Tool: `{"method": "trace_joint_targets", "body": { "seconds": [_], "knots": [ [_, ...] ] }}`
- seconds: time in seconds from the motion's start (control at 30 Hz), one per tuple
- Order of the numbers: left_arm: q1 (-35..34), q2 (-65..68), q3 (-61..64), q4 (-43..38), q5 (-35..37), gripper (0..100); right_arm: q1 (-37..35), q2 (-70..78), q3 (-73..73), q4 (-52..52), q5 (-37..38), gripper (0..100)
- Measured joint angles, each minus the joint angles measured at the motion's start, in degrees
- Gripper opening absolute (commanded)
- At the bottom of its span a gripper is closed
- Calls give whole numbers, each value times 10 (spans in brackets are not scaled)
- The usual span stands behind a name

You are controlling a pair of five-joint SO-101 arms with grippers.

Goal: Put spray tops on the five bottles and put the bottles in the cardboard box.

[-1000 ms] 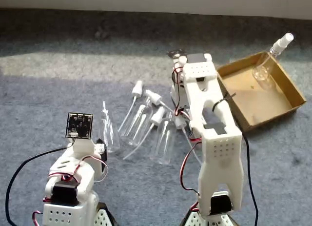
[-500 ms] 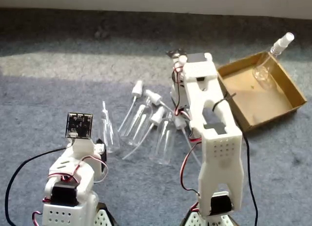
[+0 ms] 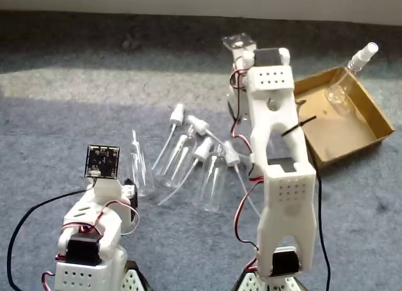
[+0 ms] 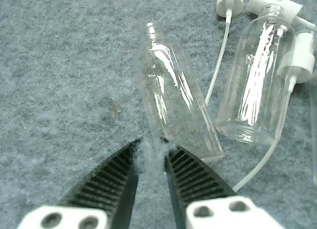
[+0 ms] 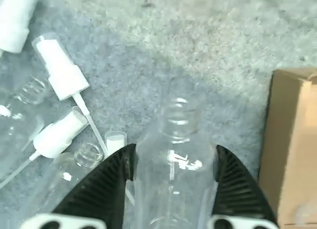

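Clear plastic bottle without a top, pinched across its body by the right gripper; its long axis runs along the jaws, open threaded neck pointing away from the wrist over grey carpet; brown cardboard box just beside; white spray tops lie near; left gripper shut, holding nothing, tips just beside another clear capless bottle lying flat.

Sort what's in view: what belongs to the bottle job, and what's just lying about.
Job: uncapped bottle held in the right gripper; open bottle lying just ahead of the left gripper; loose spray tops; cardboard box; capped bottle leaning in it.
Lying about: grey carpet; small dark speck on it.
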Motion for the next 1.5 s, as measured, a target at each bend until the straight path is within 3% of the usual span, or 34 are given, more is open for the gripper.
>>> {"method": "trace_joint_targets", "body": {
  "seconds": [0.3,0.83,1.17,1.33,1.5],
  "knots": [
    [0,0,0,0,0,5,15,-113,-11,0,0,142],
    [0,0,0,0,0,5,16,-478,273,0,1,142],
    [0,1,64,-157,0,7,16,-641,432,0,1,142],
    [0,1,64,-171,0,6,16,-709,536,-35,-2,142],
    [-4,1,64,-164,-7,5,16,-812,653,-105,-53,142]
  ]
}}
